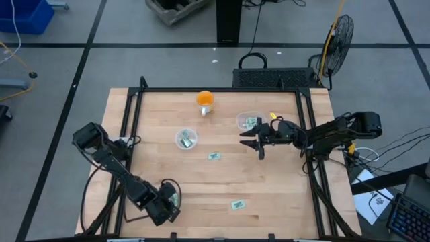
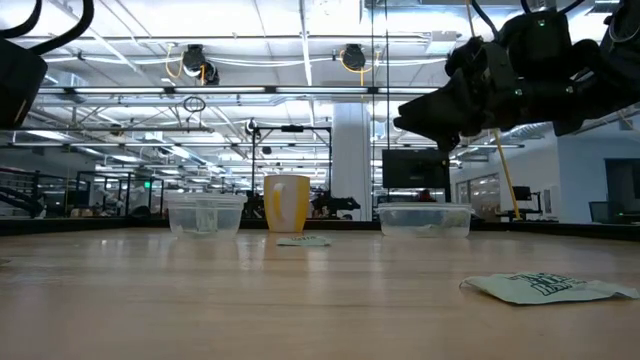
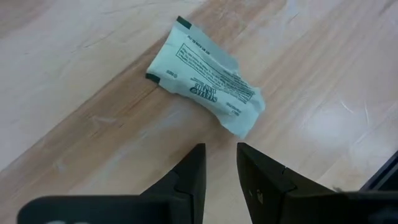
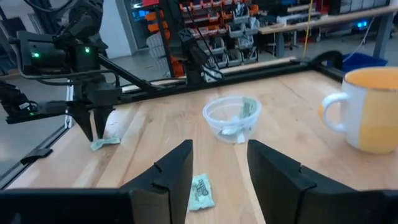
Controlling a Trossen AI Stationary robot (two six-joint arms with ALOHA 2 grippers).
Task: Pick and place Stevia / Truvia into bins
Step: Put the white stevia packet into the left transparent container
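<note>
Three green-and-white sachets lie flat on the wooden table: one [image 1: 214, 156], one [image 1: 237, 204], and a crumpled one [image 3: 205, 78] near the left corner of the near edge. My left gripper [image 3: 221, 152] hovers just beside that crumpled sachet with its fingers a little apart, touching nothing. My right gripper [image 1: 259, 141] is open and empty, raised above the table [image 2: 440, 110] next to the rounded-rectangular clear bin [image 1: 250, 122]. The round clear bin [image 1: 186, 139] stands left of it. Both bins hold sachets.
An orange and white mug [image 1: 205, 101] stands near the table's far edge between the bins. Black frame rails [image 1: 134, 107] run along the left, far and right sides. Wood with the loose sachets on it lies between the bins and the near edge.
</note>
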